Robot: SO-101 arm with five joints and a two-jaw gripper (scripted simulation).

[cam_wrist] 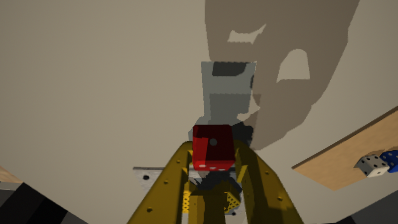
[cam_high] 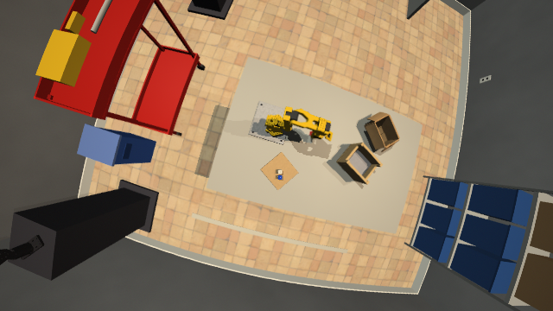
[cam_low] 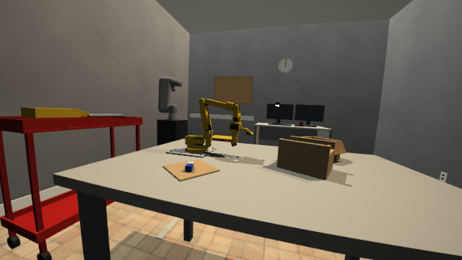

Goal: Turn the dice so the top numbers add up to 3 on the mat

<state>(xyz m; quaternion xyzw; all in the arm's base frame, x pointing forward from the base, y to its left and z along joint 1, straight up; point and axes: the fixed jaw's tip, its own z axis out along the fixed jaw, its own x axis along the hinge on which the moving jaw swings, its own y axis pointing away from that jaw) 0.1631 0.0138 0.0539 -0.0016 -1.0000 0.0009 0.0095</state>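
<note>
My gripper is shut on the red die and holds it above the table, away from the mat. The red face towards the wrist camera has one pip; the narrow face below it has several. The square tan mat bears a white die and a blue die, close side by side. In the wrist view one white face shows several pips and another one pip. The blue die's top number is too small to read.
Two open cardboard boxes stand on the table beyond the gripper, on the side away from the arm's base. The base plate lies behind the mat. The arm's shadow falls on the table under the gripper.
</note>
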